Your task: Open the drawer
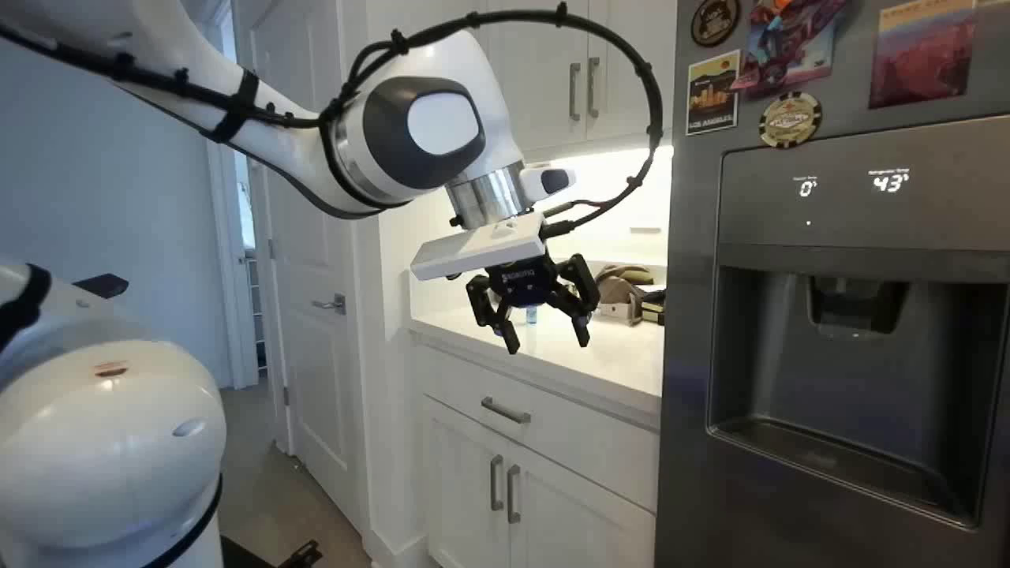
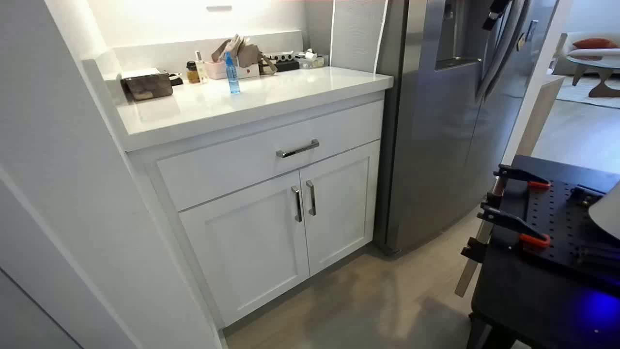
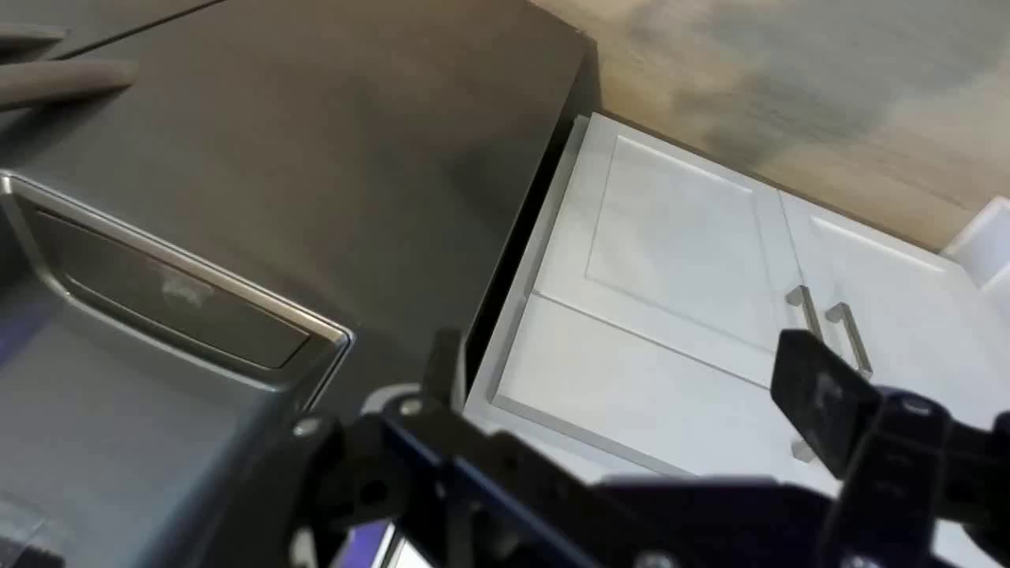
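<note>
The drawer is wide, shallow and white, and it is shut under the counter. It shows in both exterior views (image 1: 588,446) (image 2: 227,169) and in the wrist view (image 3: 631,386). Its short metal bar handle (image 1: 505,410) is clear in an exterior view (image 2: 297,149). In the wrist view only one end of the handle (image 3: 803,452) shows beside a finger. The drawer's inside is hidden. My gripper (image 1: 548,343) is open and empty, fingers pointing down. It appears higher than the handle and apart from it. In the wrist view its fingers (image 3: 631,379) are spread wide.
White cabinet doors (image 2: 334,208) with vertical handles sit below the drawer. A dark refrigerator (image 1: 686,473) stands right beside the drawer. The white counter (image 2: 290,97) holds a blue bottle (image 2: 232,75) and several small items. A black table (image 2: 503,291) with clamps stands opposite.
</note>
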